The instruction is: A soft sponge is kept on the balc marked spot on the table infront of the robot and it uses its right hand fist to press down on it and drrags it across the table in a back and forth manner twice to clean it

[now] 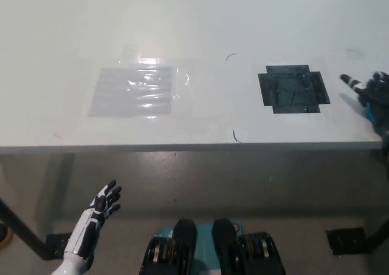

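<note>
The black marked spot [293, 88] lies on the white table [200, 26] at the right, and no sponge is on it. My black right hand [372, 96] hovers at the picture's right edge, just right of the mark, with its fingers spread and a blue sponge in it. My white left hand [103, 205] rests below the table's front edge at the lower left, open and holding nothing.
A clear taped plastic patch [138, 91] lies flat on the table left of centre. The table's front edge [182, 147] runs across the middle of the picture, with grey floor beneath. A table foot [347, 240] shows at the lower right.
</note>
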Tool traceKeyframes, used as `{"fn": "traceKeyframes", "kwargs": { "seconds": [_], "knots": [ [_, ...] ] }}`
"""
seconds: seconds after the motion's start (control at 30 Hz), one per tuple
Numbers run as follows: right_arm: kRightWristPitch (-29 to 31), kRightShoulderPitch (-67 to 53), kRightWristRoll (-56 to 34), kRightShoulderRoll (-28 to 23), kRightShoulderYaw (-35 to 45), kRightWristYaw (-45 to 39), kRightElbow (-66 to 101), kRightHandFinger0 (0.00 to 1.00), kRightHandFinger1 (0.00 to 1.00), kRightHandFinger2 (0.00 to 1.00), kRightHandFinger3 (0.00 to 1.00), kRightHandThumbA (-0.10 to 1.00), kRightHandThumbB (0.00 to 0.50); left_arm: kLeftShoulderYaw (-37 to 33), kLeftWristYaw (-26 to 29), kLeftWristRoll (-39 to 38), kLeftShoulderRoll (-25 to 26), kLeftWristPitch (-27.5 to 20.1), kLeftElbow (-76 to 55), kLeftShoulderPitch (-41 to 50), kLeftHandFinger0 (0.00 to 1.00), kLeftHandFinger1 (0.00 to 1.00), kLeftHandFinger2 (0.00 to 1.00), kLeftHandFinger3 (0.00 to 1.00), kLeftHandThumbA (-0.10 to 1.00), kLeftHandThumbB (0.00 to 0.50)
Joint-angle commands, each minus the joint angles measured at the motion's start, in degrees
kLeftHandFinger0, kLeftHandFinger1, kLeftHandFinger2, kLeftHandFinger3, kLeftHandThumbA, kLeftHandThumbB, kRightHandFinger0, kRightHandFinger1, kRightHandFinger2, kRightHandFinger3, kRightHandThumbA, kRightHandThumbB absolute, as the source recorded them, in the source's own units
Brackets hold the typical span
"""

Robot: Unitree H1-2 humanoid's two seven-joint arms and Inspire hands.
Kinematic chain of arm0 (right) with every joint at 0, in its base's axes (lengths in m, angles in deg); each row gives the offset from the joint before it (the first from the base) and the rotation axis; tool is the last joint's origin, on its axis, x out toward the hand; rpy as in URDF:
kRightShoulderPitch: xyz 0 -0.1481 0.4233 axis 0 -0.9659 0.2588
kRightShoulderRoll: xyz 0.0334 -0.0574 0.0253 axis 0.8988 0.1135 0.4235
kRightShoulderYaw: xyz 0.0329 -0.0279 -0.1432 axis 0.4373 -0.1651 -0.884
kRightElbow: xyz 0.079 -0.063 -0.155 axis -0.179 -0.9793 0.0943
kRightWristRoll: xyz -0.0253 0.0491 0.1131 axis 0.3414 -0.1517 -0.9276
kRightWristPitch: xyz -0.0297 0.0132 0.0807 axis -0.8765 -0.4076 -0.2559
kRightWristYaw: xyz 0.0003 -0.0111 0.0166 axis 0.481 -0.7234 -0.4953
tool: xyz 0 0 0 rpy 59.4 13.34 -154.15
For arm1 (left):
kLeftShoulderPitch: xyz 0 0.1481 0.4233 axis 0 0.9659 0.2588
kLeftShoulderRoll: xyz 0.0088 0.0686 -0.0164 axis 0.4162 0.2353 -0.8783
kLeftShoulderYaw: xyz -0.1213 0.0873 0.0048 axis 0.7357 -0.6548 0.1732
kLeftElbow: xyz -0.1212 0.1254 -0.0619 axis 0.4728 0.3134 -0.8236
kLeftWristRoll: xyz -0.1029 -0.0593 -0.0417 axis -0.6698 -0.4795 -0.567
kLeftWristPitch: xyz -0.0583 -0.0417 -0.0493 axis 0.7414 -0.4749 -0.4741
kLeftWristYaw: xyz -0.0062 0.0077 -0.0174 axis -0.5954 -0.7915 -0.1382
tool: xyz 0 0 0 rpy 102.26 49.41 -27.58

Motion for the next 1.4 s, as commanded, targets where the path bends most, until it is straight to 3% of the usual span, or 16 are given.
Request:
{"fn": "traceKeyframes", "kwargs": {
  "seconds": [0.0, 0.23, 0.3, 0.5, 0.6, 0.9, 0.97, 1.1, 1.13, 1.37],
  "knots": [
    [-2.6, -3.8, -1.3, -1.5, 1.3, 1.6, -1.9, 0.00, 0.00, 0.00, 0.00, 1.00, 0.150, 0.5, 0.0, -0.5, 0.5, -1.8, -0.5, -0.6, 1.00, 1.00, 1.00, 1.00, 1.00, 0.500],
    [-3.1, -3.6, -1.7, -1.7, 1.7, 1.2, -1.8, 0.00, 0.00, 0.00, 0.00, 1.00, 0.158, 0.5, 0.2, -0.3, 0.5, -1.8, -0.3, -0.5, 1.00, 1.00, 1.00, 1.00, 1.00, 0.484],
    [-3.5, -3.1, -2.1, -0.8, 2.1, 1.3, -1.9, 0.00, 0.00, 0.00, 0.00, 1.00, 0.185, 0.5, 0.1, -0.3, 0.6, -2.0, -0.2, -0.4, 1.00, 1.00, 1.00, 1.00, 1.00, 0.494],
    [-0.4, -1.0, -0.7, 3.5, 0.5, 0.1, -1.1, 0.00, 0.00, 0.00, 0.00, 1.00, 0.128, 0.3, 0.0, -0.5, 0.4, -2.3, 0.1, -0.3, 1.00, 1.00, 1.00, 1.00, 1.00, 0.495],
    [-0.9, 0.4, -1.0, 5.6, 0.5, -0.6, -1.0, 0.00, 0.00, 0.00, 0.00, 1.00, 0.163, 0.3, 0.2, -0.4, 0.3, -2.2, 0.1, -0.5, 1.00, 1.00, 1.00, 1.00, 1.00, 0.487],
    [-0.4, 4.0, 0.0, 13.7, -1.3, -0.5, 0.1, 0.00, 0.00, 0.00, 0.00, 1.00, 0.118, 0.1, 0.1, -0.1, 0.4, -2.1, -0.6, -0.3, 1.00, 1.00, 1.00, 1.00, 1.00, 0.495],
    [-0.1, 4.3, 0.4, 14.8, -2.0, -1.0, 0.2, 0.00, 0.00, 0.00, 0.00, 1.00, 0.131, 0.1, 0.1, 0.0, 0.4, -2.1, -0.5, -0.3, 1.00, 1.00, 1.00, 1.00, 1.00, 0.496],
    [-1.2, 4.9, -0.5, 16.1, -2.0, -2.7, 0.3, 0.00, 0.00, 0.00, 0.00, 1.00, 0.157, 0.1, 0.0, -0.2, 0.5, -1.8, -0.8, -0.2, 1.00, 1.00, 1.00, 1.00, 1.00, 0.500],
    [-1.1, 4.9, -0.5, 16.2, -2.1, -2.9, 0.4, 0.00, 0.00, 0.00, 0.00, 1.00, 0.139, 0.1, 0.0, -0.1, 0.5, -1.9, -0.7, -0.3, 1.00, 1.00, 1.00, 1.00, 1.00, 0.492],
    [-0.9, 4.5, -0.2, 15.9, -2.5, -2.8, 0.1, 0.00, 0.00, 0.00, 0.00, 1.00, 0.143, 0.2, 0.3, 0.2, 0.5, -1.7, -0.9, -0.2, 1.00, 1.00, 1.00, 1.00, 1.00, 0.496]
  ]
}}
